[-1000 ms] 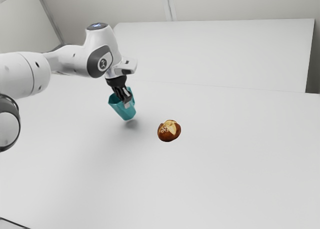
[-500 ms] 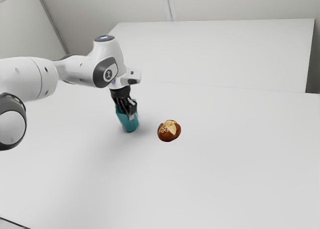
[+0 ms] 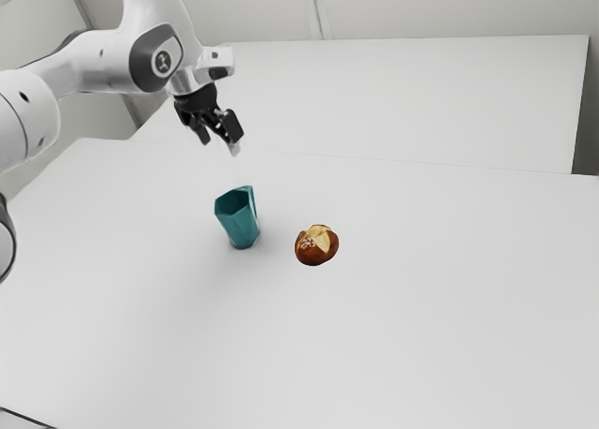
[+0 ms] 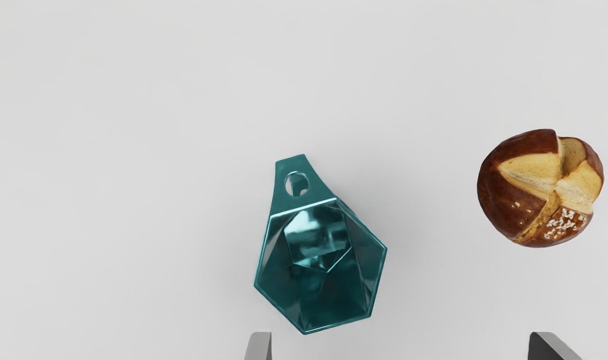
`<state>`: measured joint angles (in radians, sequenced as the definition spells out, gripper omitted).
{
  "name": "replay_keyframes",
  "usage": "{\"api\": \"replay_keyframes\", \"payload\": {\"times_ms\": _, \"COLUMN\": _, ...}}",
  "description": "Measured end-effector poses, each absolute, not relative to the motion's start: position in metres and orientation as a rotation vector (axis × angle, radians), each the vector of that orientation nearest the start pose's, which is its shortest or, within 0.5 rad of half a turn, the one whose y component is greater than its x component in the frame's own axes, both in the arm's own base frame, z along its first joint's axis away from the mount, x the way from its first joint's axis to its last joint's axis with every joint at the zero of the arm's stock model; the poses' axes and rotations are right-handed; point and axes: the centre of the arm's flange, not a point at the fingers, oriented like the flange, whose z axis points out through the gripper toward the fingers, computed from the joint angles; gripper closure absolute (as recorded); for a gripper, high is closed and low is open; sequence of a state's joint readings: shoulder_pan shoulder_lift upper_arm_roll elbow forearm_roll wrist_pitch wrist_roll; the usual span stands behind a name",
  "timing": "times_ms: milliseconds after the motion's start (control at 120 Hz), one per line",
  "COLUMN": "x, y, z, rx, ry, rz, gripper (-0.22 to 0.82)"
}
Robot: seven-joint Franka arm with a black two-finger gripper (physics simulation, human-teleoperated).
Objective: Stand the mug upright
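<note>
My gripper (image 3: 221, 145) hangs well above the table, above and slightly toward the exterior view's left of the mug, its fingers spread with nothing between them. The teal faceted mug (image 3: 240, 220) stands upright on the table, apart from the gripper. In the wrist view the mug (image 4: 324, 265) shows its open mouth and inner bottom, with its handle on the side away from the fingertips. The open gripper (image 4: 400, 345) has its two tips far apart there.
A brown bread roll (image 3: 316, 245) lies on the white table (image 3: 393, 335), a short way from the mug toward the exterior view's right; in the wrist view the roll (image 4: 540, 189) is separated from the mug by a gap.
The mug, tilted and held above the table at first, came down and now stands upright. My gripper has let go of it, opened, and risen toward the exterior view's upper left.
</note>
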<state>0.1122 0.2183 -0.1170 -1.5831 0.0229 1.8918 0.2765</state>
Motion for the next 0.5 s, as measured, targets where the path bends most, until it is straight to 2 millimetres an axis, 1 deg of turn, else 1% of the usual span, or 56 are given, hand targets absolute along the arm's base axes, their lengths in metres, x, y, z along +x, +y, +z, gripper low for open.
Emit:
{"api": "replay_keyframes", "payload": {"times_ms": 33, "x": 0.635, "y": 0.005, "z": 0.536, "rx": -3.098, "ry": 0.436, "rz": -0.155, "gripper": 0.04}}
{"api": "replay_keyframes", "payload": {"times_ms": 108, "x": 0.620, "y": 0.005, "z": 0.572, "rx": -3.095, "ry": 0.422, "rz": -0.177, "gripper": 0.03}}
{"api": "replay_keyframes", "payload": {"times_ms": 142, "x": 0.614, "y": 0.005, "z": 0.583, "rx": -3.095, "ry": 0.418, "rz": -0.179, "gripper": 0.03}}
{"api": "replay_keyframes", "payload": {"times_ms": 192, "x": 0.606, "y": 0.004, "z": 0.594, "rx": -3.097, "ry": 0.413, "rz": -0.168, "gripper": 0.02}}
{"api": "replay_keyframes", "payload": {"times_ms": 275, "x": 0.598, "y": 0.002, "z": 0.599, "rx": -3.103, "ry": 0.411, "rz": -0.133, "gripper": 0.01}}
{"api": "replay_keyframes", "payload": {"times_ms": 500, "x": 0.593, "y": 0.008, "z": 0.596, "rx": -3.116, "ry": 0.382, "rz": -0.063, "gripper": 0.00}}
